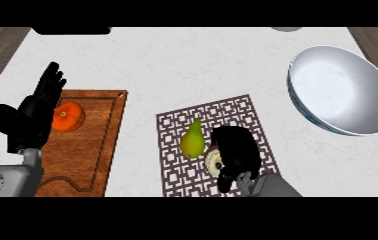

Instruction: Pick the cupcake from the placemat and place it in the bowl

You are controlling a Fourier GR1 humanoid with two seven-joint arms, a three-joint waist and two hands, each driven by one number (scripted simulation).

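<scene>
Head view: right hand (238,151) is curled over the cupcake (212,160), which sits on the placemat (221,111) just beside a pear (193,140). The bowl (332,91) lies well apart, ahead and rightward of that hand. The left hand (40,109) rests open at far left.

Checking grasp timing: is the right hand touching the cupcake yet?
Cannot tell. In the head view the right hand covers most of the cupcake from above; neither contact nor gap shows.
</scene>
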